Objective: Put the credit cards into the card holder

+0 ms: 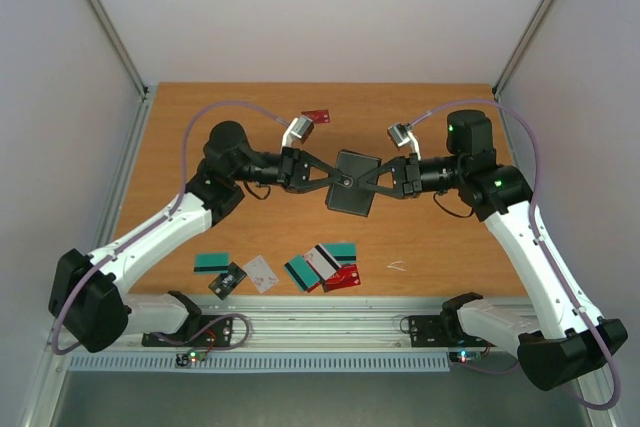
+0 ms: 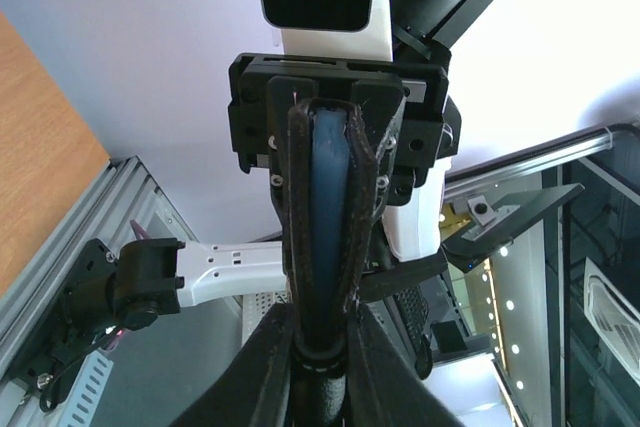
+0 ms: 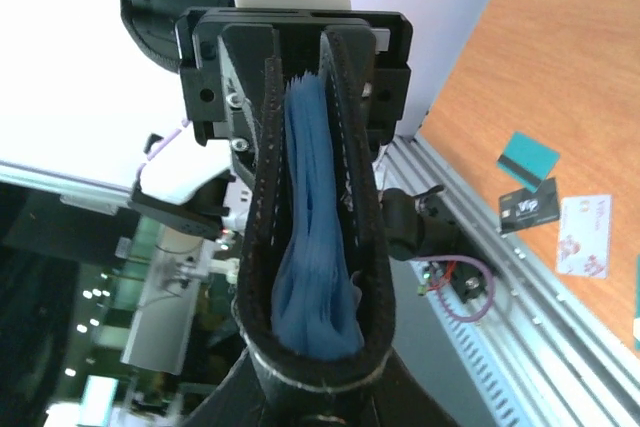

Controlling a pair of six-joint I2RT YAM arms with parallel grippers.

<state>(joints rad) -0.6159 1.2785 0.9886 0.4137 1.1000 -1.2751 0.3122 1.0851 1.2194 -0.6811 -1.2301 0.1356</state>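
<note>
The black card holder [image 1: 352,184] hangs above the middle of the table, held between both arms. My left gripper [image 1: 333,183] is shut on its left edge and my right gripper [image 1: 379,183] is shut on its right edge. In the left wrist view the card holder [image 2: 322,207] shows edge-on with its bluish inside, rising from my left gripper [image 2: 322,352]. In the right wrist view the card holder [image 3: 315,217] gapes slightly, blue pockets visible, above my right gripper [image 3: 312,392]. Several credit cards lie near the front edge: teal [image 1: 210,262], black [image 1: 228,280], white [image 1: 262,272], red [image 1: 342,278].
Another red card [image 1: 317,116] lies at the back of the table. A small pale scrap [image 1: 397,266] sits at the front right. A metal rail [image 1: 330,332] with both arm bases runs along the near edge. Grey walls close in both sides.
</note>
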